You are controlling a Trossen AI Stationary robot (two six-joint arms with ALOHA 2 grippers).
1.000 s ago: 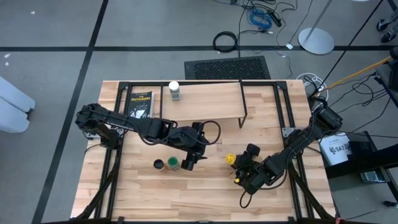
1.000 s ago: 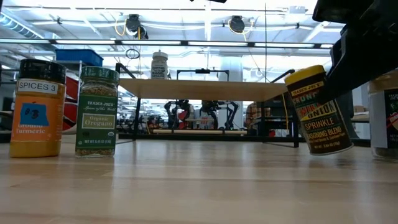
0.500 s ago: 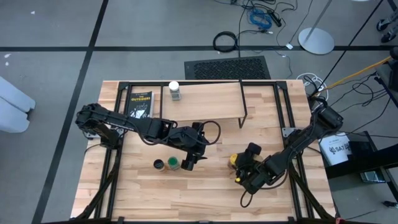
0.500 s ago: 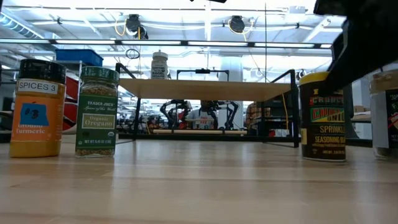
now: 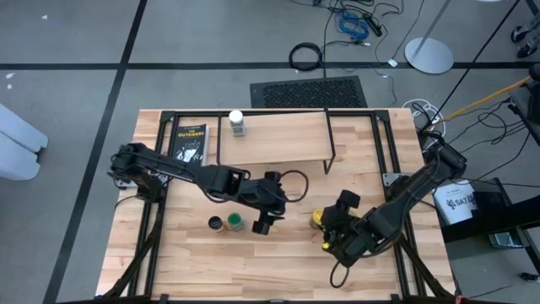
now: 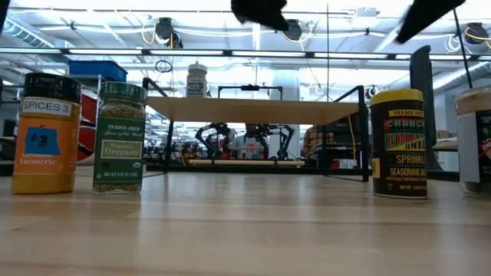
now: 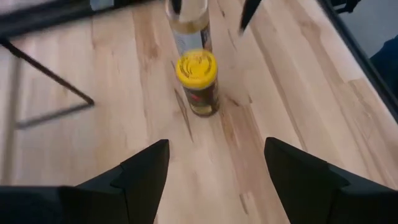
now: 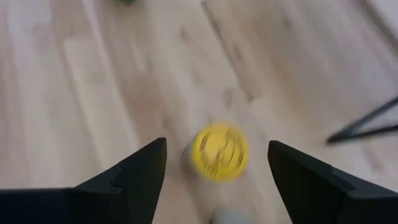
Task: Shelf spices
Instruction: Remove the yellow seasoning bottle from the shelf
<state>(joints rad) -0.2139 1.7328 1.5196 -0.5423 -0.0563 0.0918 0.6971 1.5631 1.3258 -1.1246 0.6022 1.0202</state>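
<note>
yellow-lidded jar point(image 8: 220, 153) — between open fingers point(image 8: 134, 180)

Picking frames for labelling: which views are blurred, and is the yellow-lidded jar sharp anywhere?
Right wrist view: motion-smeared, yellow-lidded jar soft. Left wrist view: mildly blurred, rack legs streaked. Low view: that jar's label crisp, dark arm shapes overhead smeared. High view: sharp, even lighting.

I saw the shelf point(image 5: 283, 135) at the table's point(image 5: 194, 262) far edge, one jar point(image 5: 238, 124) on its left end. A book point(image 5: 190, 141) lay left of it. Nearer me stood two jars point(image 5: 226, 223) side by side and, rightward, another jar point(image 5: 317, 218).
</note>
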